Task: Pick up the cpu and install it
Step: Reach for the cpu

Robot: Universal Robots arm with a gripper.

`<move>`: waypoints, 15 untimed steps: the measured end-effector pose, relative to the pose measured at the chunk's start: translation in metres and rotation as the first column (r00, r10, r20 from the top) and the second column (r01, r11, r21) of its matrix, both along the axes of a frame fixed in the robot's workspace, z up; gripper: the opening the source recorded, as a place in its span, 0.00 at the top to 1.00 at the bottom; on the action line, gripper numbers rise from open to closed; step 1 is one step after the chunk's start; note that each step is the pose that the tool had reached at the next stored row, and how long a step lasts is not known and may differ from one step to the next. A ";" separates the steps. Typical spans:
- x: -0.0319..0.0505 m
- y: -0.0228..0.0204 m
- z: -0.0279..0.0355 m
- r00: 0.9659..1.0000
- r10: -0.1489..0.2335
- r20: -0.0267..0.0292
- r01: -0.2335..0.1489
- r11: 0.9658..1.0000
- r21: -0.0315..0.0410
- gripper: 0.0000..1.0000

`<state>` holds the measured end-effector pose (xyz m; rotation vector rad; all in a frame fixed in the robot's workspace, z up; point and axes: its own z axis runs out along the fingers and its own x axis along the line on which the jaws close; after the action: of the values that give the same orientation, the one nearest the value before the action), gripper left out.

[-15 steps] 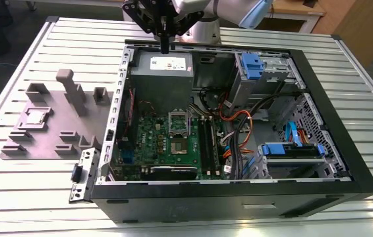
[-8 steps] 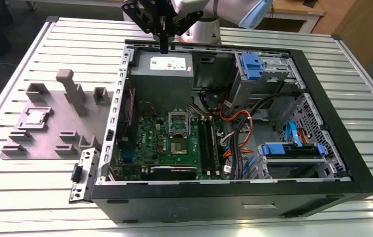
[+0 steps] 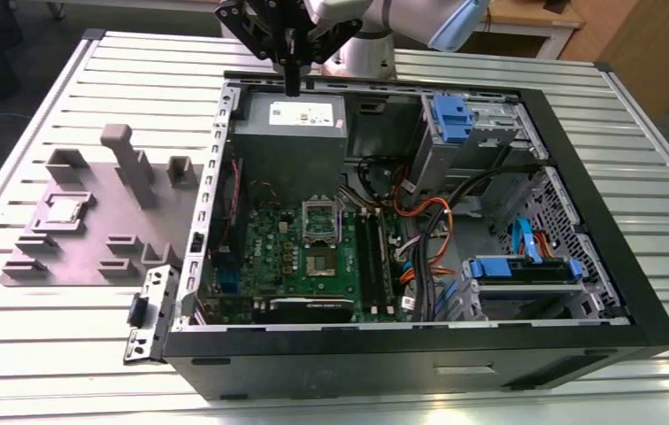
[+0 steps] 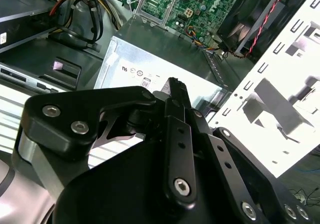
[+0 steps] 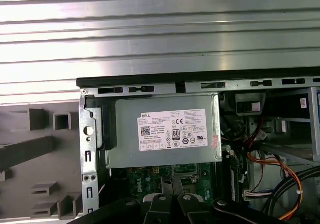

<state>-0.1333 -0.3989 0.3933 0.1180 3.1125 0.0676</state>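
The gripper (image 3: 295, 88) hung above the back edge of the open computer case (image 3: 603, 305). Its fingers (image 4: 178, 91) looked pressed together, and there was nothing between them. Directly under it was the grey power supply (image 3: 289, 133), which I could also see in the first wrist view (image 5: 165, 134). Further inside the case lay the green motherboard (image 3: 311, 261). Its processor socket (image 3: 320, 217) looked open and unfilled to me (though I could not see the contacts themselves). The cpu (image 3: 65, 211) was not in the case at all. It lay flat in a square recess of the grey plastic fixture (image 3: 75, 266) on the slatted table (image 3: 27, 372), towards the exterior view's left and well apart from the gripper. As I judged it, the task was at its very beginning: the chip was not yet gripped, so both the picking up and the installing remained to be done.
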 end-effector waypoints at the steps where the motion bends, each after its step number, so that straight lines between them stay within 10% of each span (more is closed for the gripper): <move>1: -0.0001 0.0000 0.0000 1.000 0.000 0.000 0.000 1.000 0.000 0.89; 15: -0.0051 0.0000 0.0000 1.000 0.000 0.000 0.000 1.000 0.000 0.89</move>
<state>-0.1383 -0.3989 0.3933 0.1181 3.1125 0.0677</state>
